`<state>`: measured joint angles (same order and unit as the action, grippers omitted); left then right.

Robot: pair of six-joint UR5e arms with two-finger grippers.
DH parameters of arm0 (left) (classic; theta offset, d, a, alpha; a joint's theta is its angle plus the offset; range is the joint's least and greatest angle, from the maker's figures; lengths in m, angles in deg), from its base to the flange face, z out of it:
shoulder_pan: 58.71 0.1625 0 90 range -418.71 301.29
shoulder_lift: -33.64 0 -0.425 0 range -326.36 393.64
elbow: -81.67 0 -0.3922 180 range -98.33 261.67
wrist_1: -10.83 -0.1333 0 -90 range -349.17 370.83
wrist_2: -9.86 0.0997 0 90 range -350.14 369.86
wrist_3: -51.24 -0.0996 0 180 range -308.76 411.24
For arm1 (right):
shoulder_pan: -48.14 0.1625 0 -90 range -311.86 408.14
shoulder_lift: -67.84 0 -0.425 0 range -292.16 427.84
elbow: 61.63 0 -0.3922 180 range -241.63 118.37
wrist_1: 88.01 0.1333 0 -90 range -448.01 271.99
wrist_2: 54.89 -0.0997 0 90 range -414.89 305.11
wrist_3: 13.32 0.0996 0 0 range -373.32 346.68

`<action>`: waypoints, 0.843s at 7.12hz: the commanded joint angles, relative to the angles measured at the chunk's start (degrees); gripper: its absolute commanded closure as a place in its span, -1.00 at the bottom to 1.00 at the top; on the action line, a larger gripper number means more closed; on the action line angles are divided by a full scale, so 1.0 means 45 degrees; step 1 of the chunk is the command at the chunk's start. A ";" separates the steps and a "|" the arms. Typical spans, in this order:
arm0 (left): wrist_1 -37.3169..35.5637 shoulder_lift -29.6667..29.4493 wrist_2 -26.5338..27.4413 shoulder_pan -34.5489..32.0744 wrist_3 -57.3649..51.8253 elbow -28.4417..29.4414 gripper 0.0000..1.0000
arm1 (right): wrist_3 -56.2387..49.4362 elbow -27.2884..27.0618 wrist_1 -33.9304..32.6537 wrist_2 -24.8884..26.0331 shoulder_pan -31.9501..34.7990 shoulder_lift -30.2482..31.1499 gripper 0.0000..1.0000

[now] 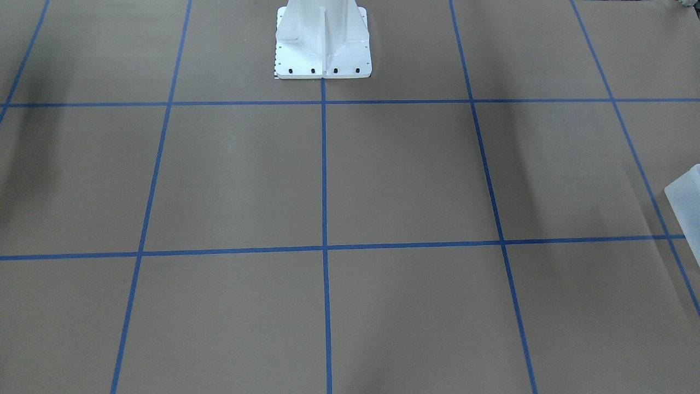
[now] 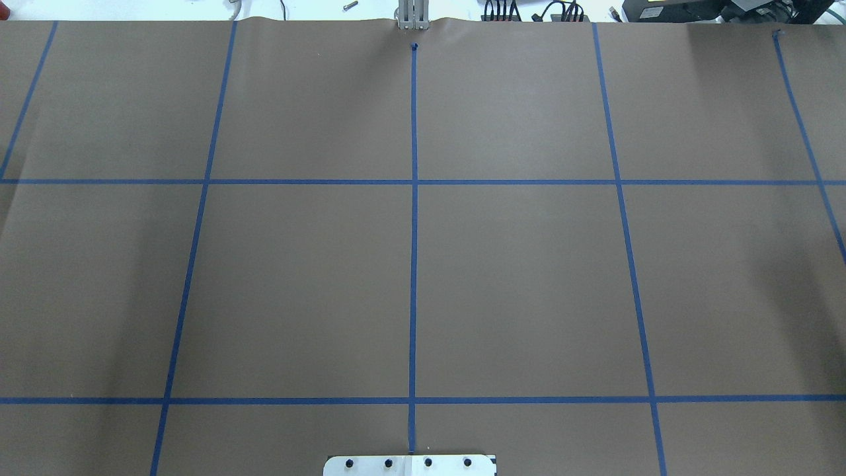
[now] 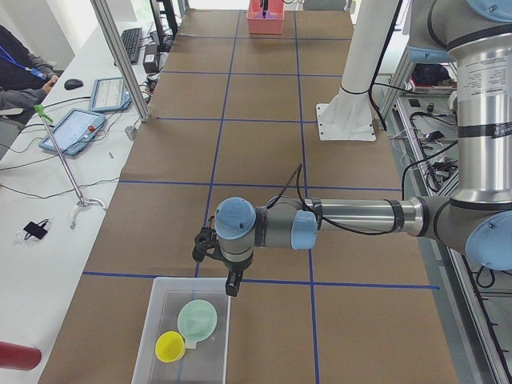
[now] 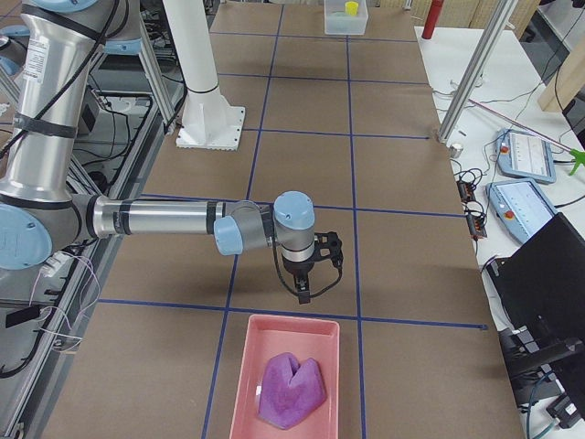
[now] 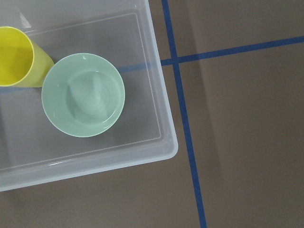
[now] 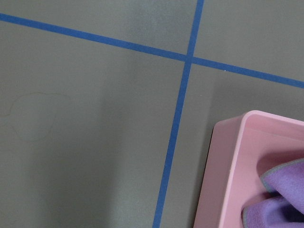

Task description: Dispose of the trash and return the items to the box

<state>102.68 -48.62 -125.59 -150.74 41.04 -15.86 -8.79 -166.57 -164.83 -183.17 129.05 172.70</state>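
A clear plastic box (image 3: 152, 336) at the table's left end holds a mint-green bowl (image 3: 197, 318) and a yellow cup (image 3: 170, 346). My left gripper (image 3: 232, 286) hangs just above the box's near rim; I cannot tell if it is open or shut. The left wrist view shows the box (image 5: 161, 118), bowl (image 5: 83, 95) and cup (image 5: 16, 57) below, no fingers. A pink tray (image 4: 242, 384) at the right end holds a purple cloth (image 4: 291, 391). My right gripper (image 4: 303, 294) hangs just short of it; I cannot tell its state. The right wrist view shows the tray corner (image 6: 223, 175) and cloth (image 6: 280, 199).
The white robot pedestal (image 1: 322, 41) stands at the table's robot side. The brown table has a blue tape grid. A side desk with tablets (image 3: 72, 128), a metal post (image 3: 120, 56) and a seated person (image 3: 20, 68) lies beyond the table. A red cylinder (image 3: 16, 356) lies on that desk.
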 commanded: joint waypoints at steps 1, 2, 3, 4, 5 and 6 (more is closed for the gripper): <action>0.0000 -0.0002 0.0001 -0.0017 0.0000 -0.0124 -0.98 | -0.0011 -0.0020 0.0001 0.0029 0.0009 0.0000 -1.00; 0.0000 -0.0002 0.0001 0.0003 0.0000 -0.0086 -0.98 | -0.0011 -0.0020 0.0001 0.0087 0.0009 0.0019 -1.00; 0.0000 -0.0002 0.0001 0.0003 0.0000 -0.0124 -0.98 | -0.0011 -0.0020 0.0001 0.0068 0.0009 0.0058 -1.00; 0.0000 -0.0021 0.0001 0.0003 0.0000 -0.0124 -0.98 | 0.0008 -0.0020 0.0001 0.0088 0.0009 0.0058 -1.00; -0.0020 -0.0021 0.0001 0.0003 0.0000 -0.0125 -0.98 | 0.0008 0.0057 -0.0019 0.0146 0.0009 0.0097 -1.00; 0.0000 -0.0021 0.0001 0.0003 0.0000 -0.0144 -0.98 | 0.0008 0.0038 -0.0019 0.0146 0.0009 0.0155 -1.00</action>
<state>102.64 -48.70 -125.58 -150.73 41.05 -16.44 -8.76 -166.45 -164.88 -182.61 129.09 173.13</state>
